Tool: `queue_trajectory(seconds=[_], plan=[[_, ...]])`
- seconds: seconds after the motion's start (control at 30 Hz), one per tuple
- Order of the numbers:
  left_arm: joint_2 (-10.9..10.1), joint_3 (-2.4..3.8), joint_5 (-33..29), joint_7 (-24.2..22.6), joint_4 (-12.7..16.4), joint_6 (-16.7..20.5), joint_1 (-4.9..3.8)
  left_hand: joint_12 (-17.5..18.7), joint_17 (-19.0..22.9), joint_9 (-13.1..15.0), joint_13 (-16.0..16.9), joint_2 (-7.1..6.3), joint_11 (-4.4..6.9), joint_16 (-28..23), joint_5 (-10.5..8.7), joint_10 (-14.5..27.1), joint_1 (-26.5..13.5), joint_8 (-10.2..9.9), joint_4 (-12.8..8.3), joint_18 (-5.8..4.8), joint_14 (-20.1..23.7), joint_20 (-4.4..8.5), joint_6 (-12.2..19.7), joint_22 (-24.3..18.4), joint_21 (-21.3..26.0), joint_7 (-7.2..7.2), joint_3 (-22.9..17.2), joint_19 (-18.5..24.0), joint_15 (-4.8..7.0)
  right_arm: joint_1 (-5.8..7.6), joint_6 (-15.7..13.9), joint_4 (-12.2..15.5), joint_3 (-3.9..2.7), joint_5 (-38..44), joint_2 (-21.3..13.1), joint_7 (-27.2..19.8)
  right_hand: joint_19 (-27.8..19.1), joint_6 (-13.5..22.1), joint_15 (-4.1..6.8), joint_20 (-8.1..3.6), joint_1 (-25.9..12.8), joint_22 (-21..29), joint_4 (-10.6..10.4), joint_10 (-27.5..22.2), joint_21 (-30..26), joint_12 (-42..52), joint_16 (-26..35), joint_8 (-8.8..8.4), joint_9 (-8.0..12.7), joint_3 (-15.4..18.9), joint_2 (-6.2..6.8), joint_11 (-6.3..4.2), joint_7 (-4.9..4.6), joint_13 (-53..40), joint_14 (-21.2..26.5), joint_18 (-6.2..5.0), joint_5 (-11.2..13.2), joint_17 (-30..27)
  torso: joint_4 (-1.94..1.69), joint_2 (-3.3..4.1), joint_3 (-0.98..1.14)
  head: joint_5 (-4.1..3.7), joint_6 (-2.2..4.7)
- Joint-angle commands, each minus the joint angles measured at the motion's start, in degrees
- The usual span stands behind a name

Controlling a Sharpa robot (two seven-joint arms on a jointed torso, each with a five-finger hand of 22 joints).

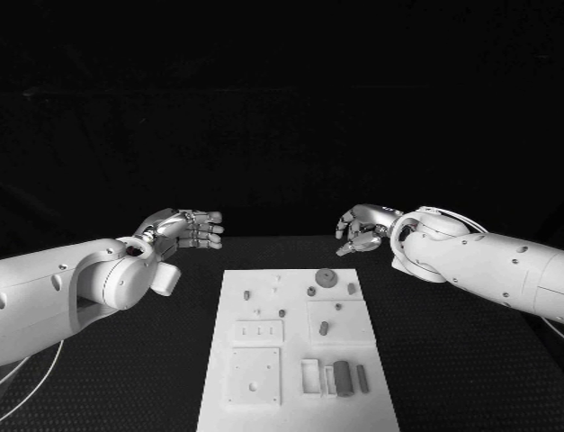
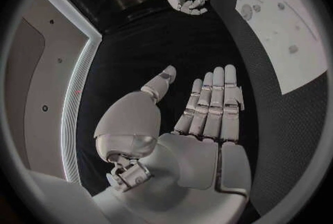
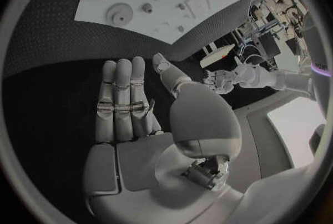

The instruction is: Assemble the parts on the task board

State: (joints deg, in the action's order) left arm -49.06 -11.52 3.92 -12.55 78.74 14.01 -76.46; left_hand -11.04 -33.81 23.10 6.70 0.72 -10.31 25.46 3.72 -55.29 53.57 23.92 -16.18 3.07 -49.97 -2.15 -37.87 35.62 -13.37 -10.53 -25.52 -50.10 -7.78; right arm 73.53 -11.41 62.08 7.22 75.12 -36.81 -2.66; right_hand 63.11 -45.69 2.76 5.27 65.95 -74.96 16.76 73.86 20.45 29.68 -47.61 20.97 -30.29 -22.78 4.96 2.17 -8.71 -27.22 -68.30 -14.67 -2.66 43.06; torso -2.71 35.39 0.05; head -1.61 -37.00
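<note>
While both arms sit raised past the far end of the board, I find the left hand [image 1: 188,229] and the right hand [image 1: 363,230] empty, fingers slightly apart, nearly straight on the left hand and bent on the right, palms facing each other, touching nothing. On the black tabletop [image 1: 463,360] between the arms, the white task board [image 1: 263,409] lies flat, near to me. I note small grey parts [image 1: 343,378] on it, including a round disc [image 1: 325,276] near its far right corner.

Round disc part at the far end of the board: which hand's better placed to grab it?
Right, probably. The round disc lies on the board's far right side, nearer the right hand. The left hand hovers farther off, across the board. Both hold nothing, fingers apart.
</note>
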Motion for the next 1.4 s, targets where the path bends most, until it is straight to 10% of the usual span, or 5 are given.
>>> queue_trajectory(seconds=[0.03, 0.37, 1.4], plan=[[0.1, 0.07, 0.5, -0.9, 0.3, -1.6, -0.10, 0.0, 0.0, -0.1, -0.1, -0.02, 0.10, -0.2, 0.25, -0.4, 0.8, -0.4, -0.3, 0.39, -0.4, 0.02, -0.5, 0.0, 0.1, -2.61, 0.1, -0.4, 0.09, -0.51, 1.0, 0.4, -0.01, 6.0, 0.2, 2.9, 2.9, -0.5, 1.70, -1.49, 0.5, -1.6, -0.8, -0.4, 4.0, 7.6, -6.8, -0.74, -0.1, 1.5, -0.04, -0.80, 0.69, -8.0, -0.9, -0.27, -0.3, 4.7, -0.79, 1.32, -0.04, -0.50, -0.02], [0.0, 0.07, 0.5, -0.8, 1.0, -1.9, -0.10, 0.1, -0.1, -0.2, -0.1, -0.04, 0.07, -0.4, 0.24, -0.4, 0.8, -0.5, -0.3, 0.34, -0.5, 0.05, -0.5, 0.0, 0.2, -2.63, 0.1, -0.4, 0.09, -2.10, 1.9, 1.9, -0.01, 13.0, 2.4, 3.6, 3.4, -1.6, 1.88, -5.26, 0.1, -1.6, -0.1, -7.7, 22.8, 30.3, -27.5, -3.62, -0.9, 1.5, -0.40, -0.63, 0.71, -32.7, 0.1, -0.33, -0.1, 16.8, -1.50, 3.33, -0.22, -1.08, 0.01], [-0.5, 0.30, 0.6, -0.7, 2.0, -2.4, -0.17, 0.3, -0.3, -0.4, -0.3, -0.08, 0.02, -0.7, 0.23, -0.4, 0.8, -0.8, -0.2, 0.24, -0.5, 0.09, -0.6, 0.0, 0.3, -2.66, 0.3, -0.4, 0.09, -4.43, 4.1, -0.2, -0.02, 16.8, 4.3, 4.0, 3.1, -3.4, 1.92, -6.58, -1.8, -1.4, -0.2, -6.8, 29.0, 34.5, -34.2, -4.64, -1.4, -0.4, -0.83, -0.72, 0.74, -36.2, -2.2, -0.33, -0.1, 21.1, -2.88, 6.30, -0.47, -2.13, -0.41]])
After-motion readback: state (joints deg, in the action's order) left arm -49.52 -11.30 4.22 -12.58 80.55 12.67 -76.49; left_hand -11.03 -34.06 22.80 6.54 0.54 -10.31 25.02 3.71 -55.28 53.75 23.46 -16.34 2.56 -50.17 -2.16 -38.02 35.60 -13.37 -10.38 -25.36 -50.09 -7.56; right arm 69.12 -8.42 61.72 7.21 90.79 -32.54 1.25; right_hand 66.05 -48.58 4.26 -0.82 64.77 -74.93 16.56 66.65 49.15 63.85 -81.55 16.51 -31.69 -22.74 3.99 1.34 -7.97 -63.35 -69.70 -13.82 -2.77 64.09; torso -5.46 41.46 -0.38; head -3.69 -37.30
